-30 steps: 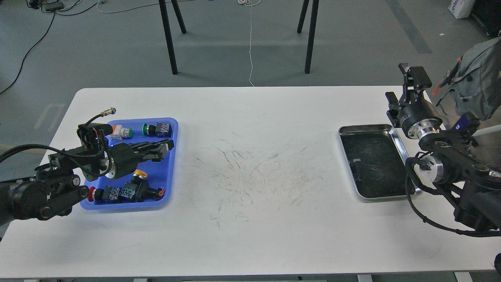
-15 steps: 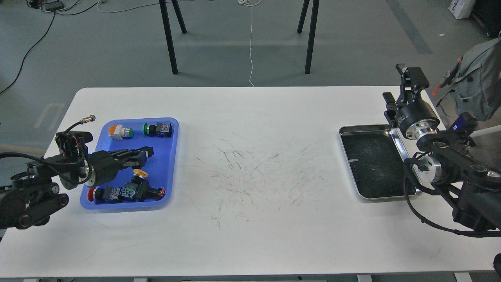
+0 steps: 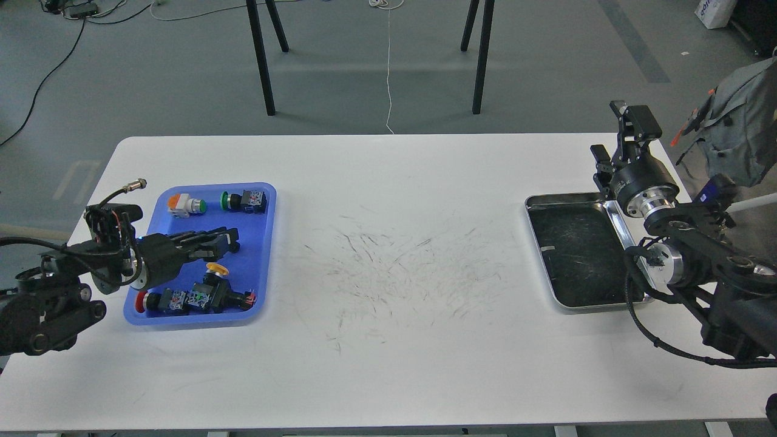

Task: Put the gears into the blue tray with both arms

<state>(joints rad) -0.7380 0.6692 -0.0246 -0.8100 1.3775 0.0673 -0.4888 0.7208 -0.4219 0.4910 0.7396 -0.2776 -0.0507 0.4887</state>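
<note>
The blue tray lies at the table's left and holds several push-button switches with coloured caps. A small black gear shows in this view. My left gripper hangs low over the middle of the tray and points right. Its two dark fingers lie a little apart with the gear at their tips. At the far right, my right gripper is raised above the back right corner of the silver tray. It points up and away with its fingers spread and empty.
The silver metal tray has a dark scratched floor with nothing in it but one small pale fleck. Scuff marks cover the white table's middle. Chair legs stand on the floor behind the table. A grey bag hangs at the right edge.
My left arm drew back to the left, its gripper shifting from the tray's right side toward its middle, then held still. My right gripper drifted slightly left.
</note>
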